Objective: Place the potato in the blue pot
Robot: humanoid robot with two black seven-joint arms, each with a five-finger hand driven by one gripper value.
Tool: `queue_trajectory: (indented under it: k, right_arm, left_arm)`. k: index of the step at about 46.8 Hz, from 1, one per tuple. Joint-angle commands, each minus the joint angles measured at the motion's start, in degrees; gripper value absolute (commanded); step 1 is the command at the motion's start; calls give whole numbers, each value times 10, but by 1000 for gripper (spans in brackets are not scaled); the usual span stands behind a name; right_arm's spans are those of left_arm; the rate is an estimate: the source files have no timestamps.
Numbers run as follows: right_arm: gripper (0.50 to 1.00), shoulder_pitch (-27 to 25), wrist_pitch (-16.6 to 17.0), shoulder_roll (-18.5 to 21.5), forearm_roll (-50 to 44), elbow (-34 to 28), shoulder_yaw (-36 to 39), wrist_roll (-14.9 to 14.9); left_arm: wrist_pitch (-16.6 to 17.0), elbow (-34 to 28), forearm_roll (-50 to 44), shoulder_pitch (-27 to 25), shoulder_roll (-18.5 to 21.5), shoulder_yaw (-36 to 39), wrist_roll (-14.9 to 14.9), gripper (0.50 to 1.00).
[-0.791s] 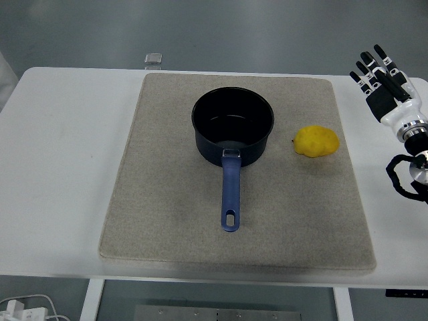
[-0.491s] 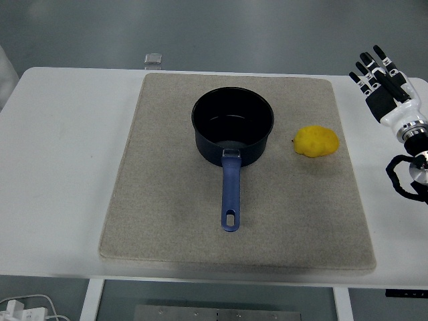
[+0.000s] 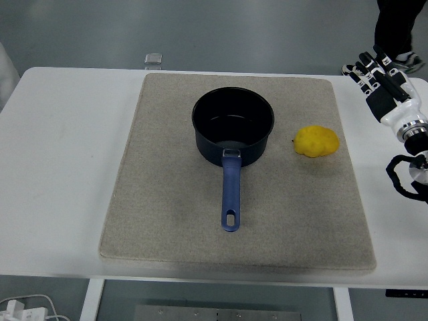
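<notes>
A yellow potato [image 3: 317, 141] lies on the beige mat [image 3: 167, 200], just right of the blue pot [image 3: 233, 126]. The pot stands near the mat's middle back, nothing inside it, with its blue handle [image 3: 231, 194] pointing toward the near edge. My right hand [image 3: 381, 77] hovers over the table's right side, beyond and to the right of the potato, apart from it. Its fingers are stretched out straight and hold nothing. The left arm does not show.
A small clear box [image 3: 154, 59] sits at the table's far edge, behind the mat. A person's dark trouser leg and shoe [image 3: 398, 33] stand on the floor at the top right, behind my right hand.
A person's leg and shoe have come into view at the top right. My right hand, the pot and the potato have stayed where they were.
</notes>
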Motion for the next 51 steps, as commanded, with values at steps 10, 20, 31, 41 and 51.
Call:
queue_trajectory:
  k: [10,20,31,41,51]
  right_arm:
    - [942,1,0,-5,-17,0,-18,-2]
    - [942,4,-10,-11,-15,0,-16,-3]
    - [942,12,-10,-41,-16,0,-7,-3]
    - [942,14,-17,-96,-14,-8,-6,5]
    - [942,6,-5,-121,-12,-8,-14,3]
  left_arm:
    - [0,0,0,0,0,0,0,999]
    - [0,0,0,0,0,0,0,999]
    - [0,0,0,0,0,0,0,999]
    - [0,0,0,0,0,0,0,999]
    - [0,0,0,0,0,0,0,999]
